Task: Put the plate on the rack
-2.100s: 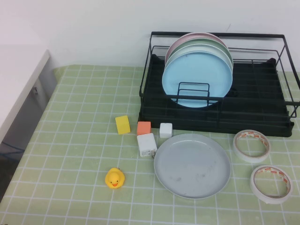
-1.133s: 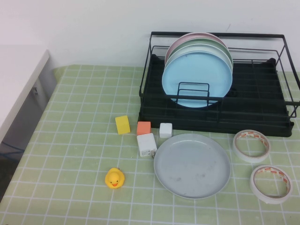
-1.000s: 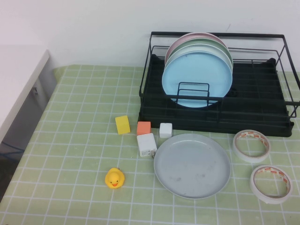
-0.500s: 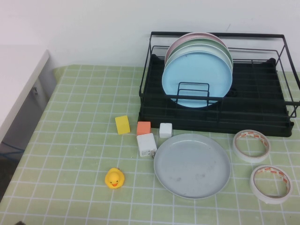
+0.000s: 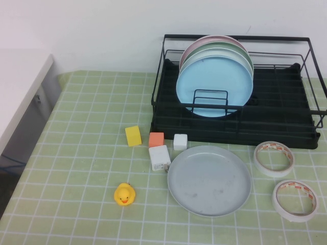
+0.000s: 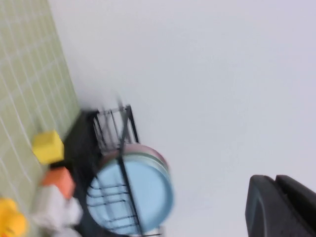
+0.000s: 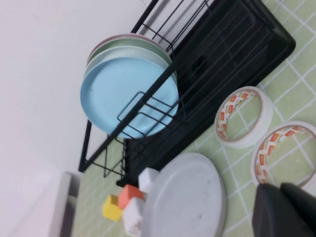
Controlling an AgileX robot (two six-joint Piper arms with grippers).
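Nearest on the green tiled table [image 5: 76, 204]: a yellow rubber duck [image 5: 124, 194] left of centre and, far to its right, a roll of tape [image 5: 295, 199] lying flat. Just beyond, the grey plate [image 5: 209, 180], flat on the table, faintly smudged, nothing gripping or touching it from above. A second roll of tape [image 5: 274, 158] just right of the plate's far edge, apart from it. A white charger [image 5: 160, 157] close against the plate's left rim; whether touching, cannot tell. Behind that, a row of small blocks: yellow block [image 5: 133, 136], orange block [image 5: 156, 139], white block [image 5: 180, 141], all standing near the front of the rack.

Farther back, the black wire rack [image 5: 276, 127], wide, with a black tray base. Upright in its left half, a blue plate [image 5: 215, 86] in front, a green plate [image 5: 240, 53] behind it, a pink plate [image 5: 204, 42] at the back. Right half of the rack open wire.

Left gripper [image 6: 284, 206]: only a dark corner of it in the left wrist view, held up off the table, rack and blocks far off; fingers cannot tell. Right gripper [image 7: 286, 212]: a dark edge in the right wrist view, short of the near roll of tape, holding nothing visible; opening cannot tell. Neither arm in the high view.
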